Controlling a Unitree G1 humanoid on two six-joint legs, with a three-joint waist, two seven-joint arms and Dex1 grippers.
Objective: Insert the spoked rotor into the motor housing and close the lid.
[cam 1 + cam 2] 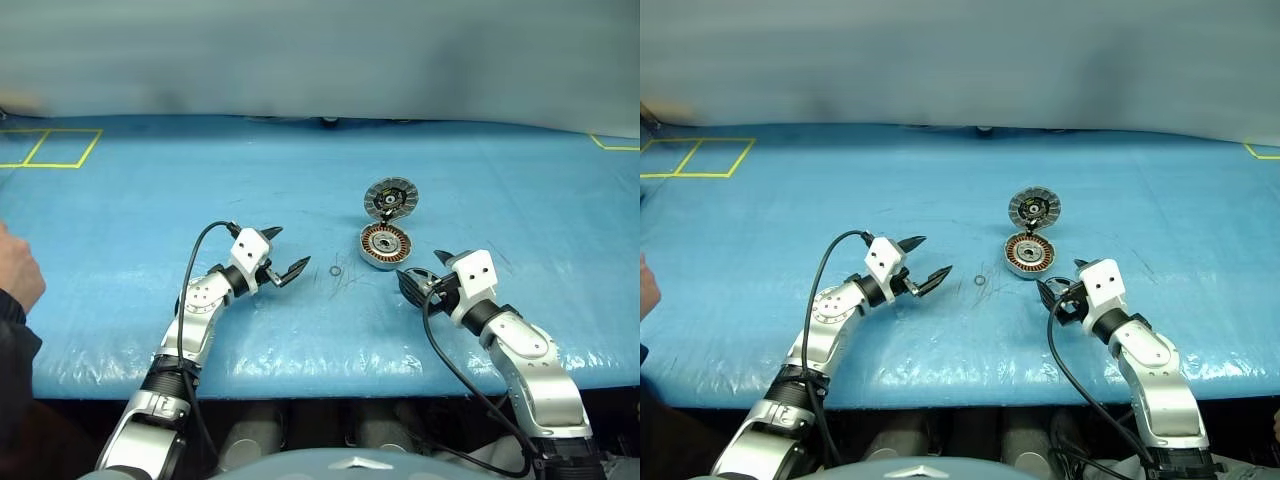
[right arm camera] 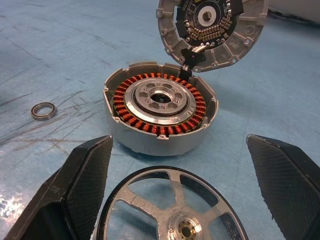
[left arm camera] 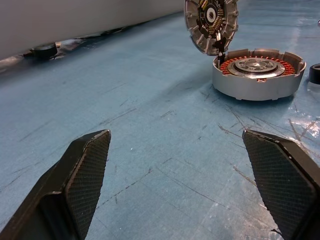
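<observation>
The motor housing (image 1: 385, 245) sits on the blue table, its copper windings (image 2: 131, 95) showing around a silver centre. Its lid (image 1: 389, 198) stands tilted up at the housing's far edge, its segmented face and dark hub turned toward me. The spoked rotor (image 2: 172, 212), black-rimmed with silver spokes, lies flat on the table just in front of the housing. My right gripper (image 1: 420, 268) is open around the rotor, and its fingers (image 2: 82, 185) are clear of the rim. To the left of the housing, my left gripper (image 1: 289, 250) is open and empty above bare table, pointing toward the housing (image 3: 257, 75).
A tiny thin ring (image 1: 335, 270) lies on the table between the two grippers. A person's hand (image 1: 18, 278) rests at the left edge. Yellow tape squares (image 1: 60, 148) mark the far left corner. The table's front edge (image 1: 320, 385) runs just below the arms.
</observation>
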